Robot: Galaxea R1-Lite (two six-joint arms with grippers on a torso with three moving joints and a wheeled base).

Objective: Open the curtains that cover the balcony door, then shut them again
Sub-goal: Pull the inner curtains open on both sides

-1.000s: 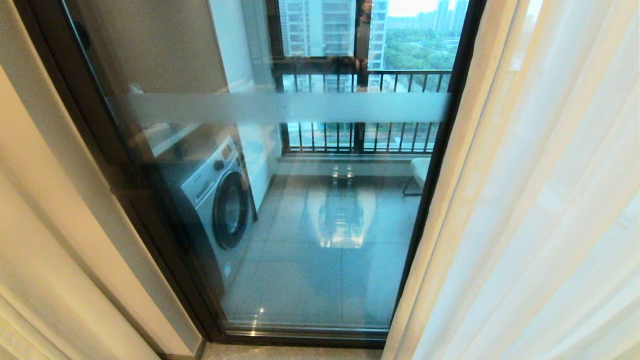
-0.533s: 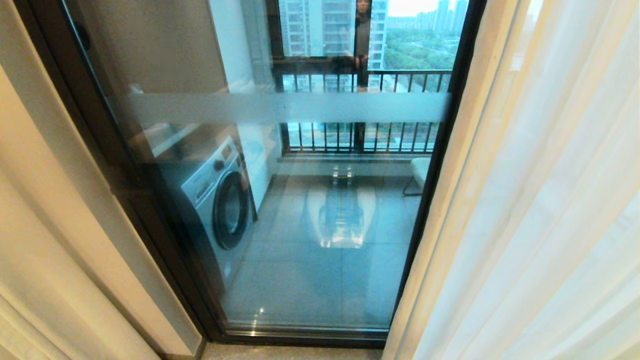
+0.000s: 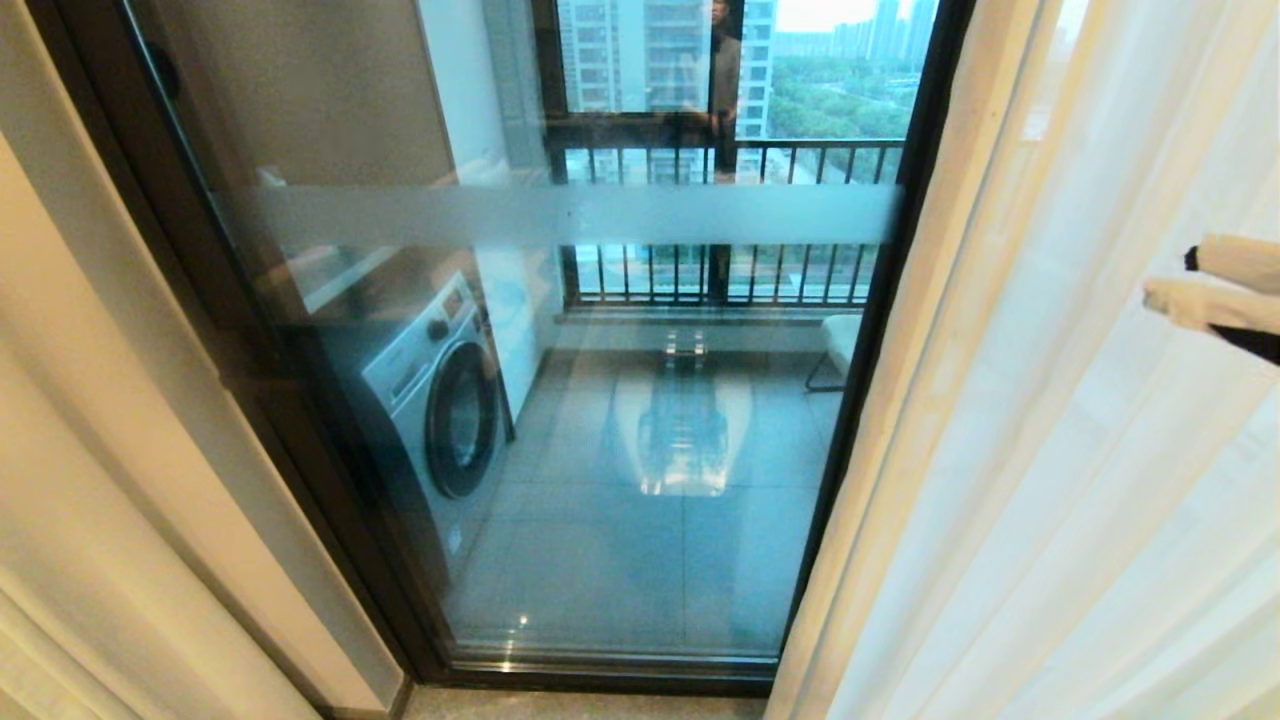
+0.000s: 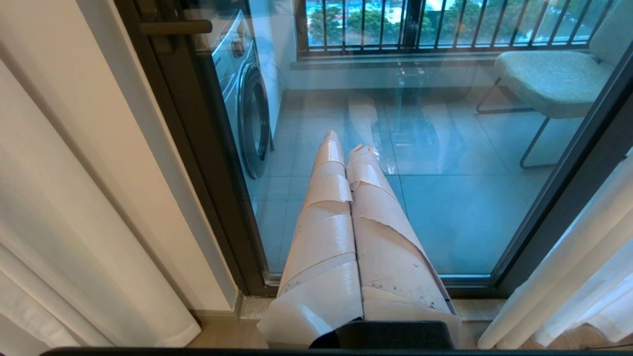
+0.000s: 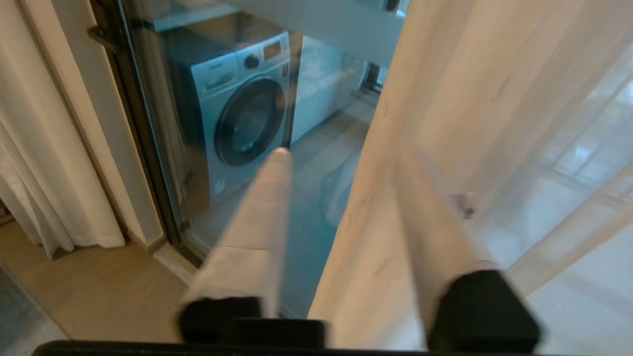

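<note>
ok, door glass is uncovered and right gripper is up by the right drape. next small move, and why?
Probably ease the right gripper forward so the cream curtain edge sits between its fingers, then close. The balcony door is uncovered, so drawing the curtains shut remains; the jaws are open, astride that edge, gripping nothing. The left gripper is shut and idle.

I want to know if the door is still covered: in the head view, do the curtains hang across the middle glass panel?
No, the curtains hang bunched at the sides, and the balcony door glass shows the washing machine beyond.
</note>
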